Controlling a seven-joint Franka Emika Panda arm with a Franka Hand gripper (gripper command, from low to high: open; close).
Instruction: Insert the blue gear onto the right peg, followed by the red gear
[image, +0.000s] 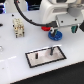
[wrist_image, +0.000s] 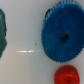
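The white, glossy surface (image: 15, 57) fills most of the exterior view, and the white robot arm (image: 52, 7) reaches down from the upper right of that frame. Its grey hand (image: 56, 31) hangs low over the gears at centre right, evidently placed there to pick up the first one. The hand looks open: its fingers are blurred in the exterior view but one appears at the left edge of the wrist view, well apart from the blue gear.

Lower centre in the exterior view lies the pale rectangular plate with a black rim (image: 36, 59), set at a slight slant. A thin dark upright pin, the right peg (image: 50, 50), stands near the plate's right end; the second pin stands just left of the plate's centre.

The flat, bright-blue toothed disc, the blue gear (wrist_image: 62, 35), fills the upper right of the wrist view, lying flat on the surface with its dark centre hole facing the camera. It appears not yet lifted. In the exterior view it shows as a blue patch directly under the hand.

The smaller red toothed disc, the red gear (wrist_image: 66, 76), sits just below the blue gear at the lower right edge of the wrist view, close beside it, kept ready for second place on the peg.

A beige blocky object (image: 18, 26) stands upper left in the exterior view, well apart.
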